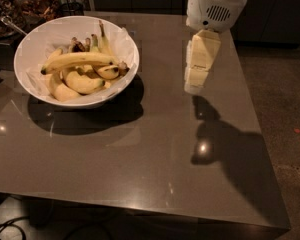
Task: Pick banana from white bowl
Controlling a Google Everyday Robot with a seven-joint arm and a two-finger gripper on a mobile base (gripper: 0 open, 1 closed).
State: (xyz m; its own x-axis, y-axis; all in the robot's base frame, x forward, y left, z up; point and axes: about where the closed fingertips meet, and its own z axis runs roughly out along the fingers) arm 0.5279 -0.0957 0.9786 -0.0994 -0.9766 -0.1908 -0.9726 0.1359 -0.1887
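Long slim yellow banana (80,60) lies atop plumper bananas (82,82) in wide glossy white bowl (121,32), far left, probably light, soft, bruisable, so pinch gently mid-length; cream gripper (195,86) hovers right over dark table (140,154), grip state can't tell.

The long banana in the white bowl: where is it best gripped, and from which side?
Probably its middle, from above: the banana lies flat across the other bananas, its whole top exposed, while the walls of the white bowl block the sides. The gripper hangs above the table, apart from the bowl.
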